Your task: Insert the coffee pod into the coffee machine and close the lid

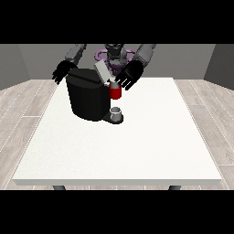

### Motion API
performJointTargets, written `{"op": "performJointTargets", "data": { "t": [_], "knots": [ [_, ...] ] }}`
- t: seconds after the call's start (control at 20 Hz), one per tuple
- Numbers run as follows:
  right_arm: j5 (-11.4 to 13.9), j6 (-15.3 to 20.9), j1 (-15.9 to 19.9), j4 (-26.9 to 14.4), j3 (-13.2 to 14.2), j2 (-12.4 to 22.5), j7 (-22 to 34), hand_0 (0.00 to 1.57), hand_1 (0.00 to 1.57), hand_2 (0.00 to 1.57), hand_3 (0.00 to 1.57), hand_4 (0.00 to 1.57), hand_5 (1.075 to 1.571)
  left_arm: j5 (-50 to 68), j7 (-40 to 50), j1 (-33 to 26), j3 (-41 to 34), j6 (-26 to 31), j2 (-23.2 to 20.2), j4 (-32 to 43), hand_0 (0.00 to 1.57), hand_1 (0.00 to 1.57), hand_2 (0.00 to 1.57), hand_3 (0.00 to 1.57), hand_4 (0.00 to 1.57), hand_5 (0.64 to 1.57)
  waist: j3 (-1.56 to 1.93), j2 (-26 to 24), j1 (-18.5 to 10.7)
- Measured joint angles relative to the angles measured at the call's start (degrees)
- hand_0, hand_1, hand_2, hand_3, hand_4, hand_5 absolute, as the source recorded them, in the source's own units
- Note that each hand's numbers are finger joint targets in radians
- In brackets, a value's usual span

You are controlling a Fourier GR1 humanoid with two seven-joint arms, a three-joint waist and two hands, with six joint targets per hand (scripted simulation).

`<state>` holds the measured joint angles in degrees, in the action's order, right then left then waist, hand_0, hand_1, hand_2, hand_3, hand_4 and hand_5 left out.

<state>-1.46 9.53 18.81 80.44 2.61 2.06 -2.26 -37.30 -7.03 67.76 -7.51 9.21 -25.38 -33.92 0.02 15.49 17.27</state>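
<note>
The black coffee machine [88, 97] stands at the table's far left-centre. Its grey lid [101, 71] is tilted up and open. A red pod holder [115, 93] juts from the machine's front, with a small grey piece [113, 84] on top of it; I cannot tell whether that is the coffee pod. The hand at the view's right [130, 75] hovers just right of the lid and above the red holder, fingers spread and holding nothing. The hand at the view's left [63, 71] hangs beside the machine's far left corner, fingers relaxed.
A small grey cup [117, 112] sits on the machine's dark base plate [109, 120] under the red holder. The white table [137, 146] stretches wide toward the camera and to the right of the machine.
</note>
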Motion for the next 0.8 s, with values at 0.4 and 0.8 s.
{"op": "performJointTargets", "data": {
  "t": [0.4, 0.8],
  "knots": [
    [-0.71, -0.22, -1.4, -1.37, 1.13, 0.27, -1.33, 0.0, 0.0, 0.0, 0.0, 0.41, 1.571, -1.55, -0.82, -1.12, 1.26, -0.47, 0.58, -0.8, 1.07, 1.07, 1.12, 0.95, 0.38, 1.571, 0.04, -0.82, -1.24],
    [-0.79, -0.3, -1.3, -1.97, 1.54, 0.65, -2.07, 0.0, 0.0, 0.0, 0.0, 0.42, 1.571, -2.59, -1.07, -0.84, 1.6, -0.61, 0.54, -1.1, 0.91, 0.91, 1.02, 0.86, 0.36, 1.571, 0.02, -1.06, -1.63]
  ]
}}
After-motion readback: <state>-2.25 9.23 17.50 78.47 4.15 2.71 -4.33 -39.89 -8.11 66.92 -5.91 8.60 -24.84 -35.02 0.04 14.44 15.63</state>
